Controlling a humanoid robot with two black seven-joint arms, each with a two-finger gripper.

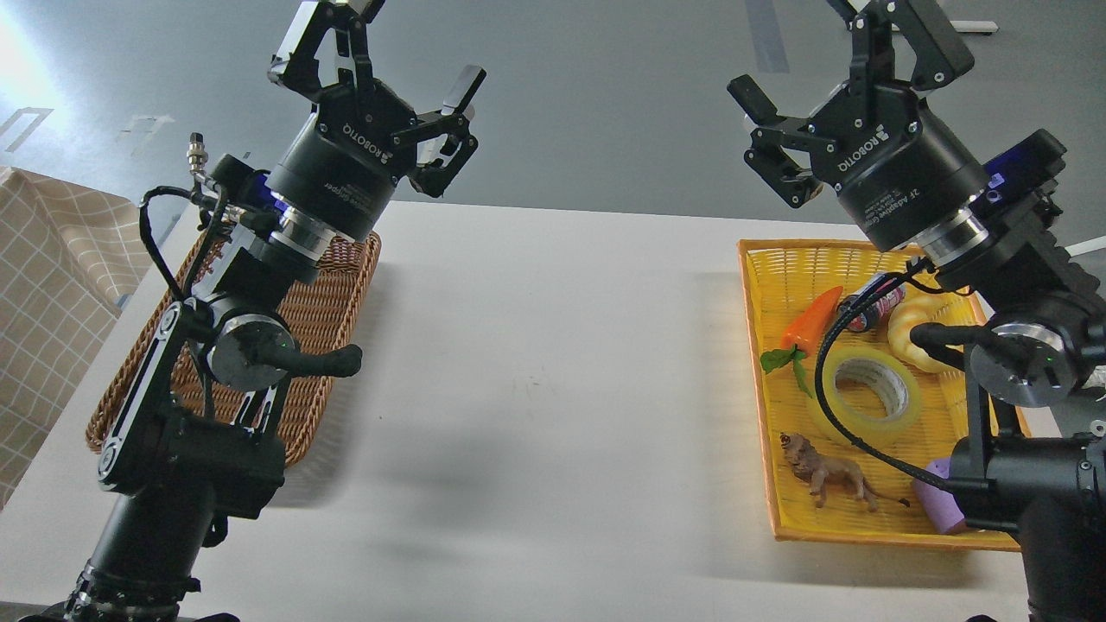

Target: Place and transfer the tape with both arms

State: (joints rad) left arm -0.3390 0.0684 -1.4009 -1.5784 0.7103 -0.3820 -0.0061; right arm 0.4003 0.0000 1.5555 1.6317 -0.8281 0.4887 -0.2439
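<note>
My left gripper (384, 65) and right gripper (825, 60) raised, fingers apart, empty. Tape (871, 386) flat in yellow basket (760, 363), right; table (553, 371) middle open.

A white counter (553, 363) carries a brown wicker basket (333, 302) at left and a yellow woven tray (769, 345) holding an orange carrot toy (810, 318), a yellow croissant-shaped toy (905, 333), a brown lion figurine (825, 473) and a purple block (937, 508).
</note>
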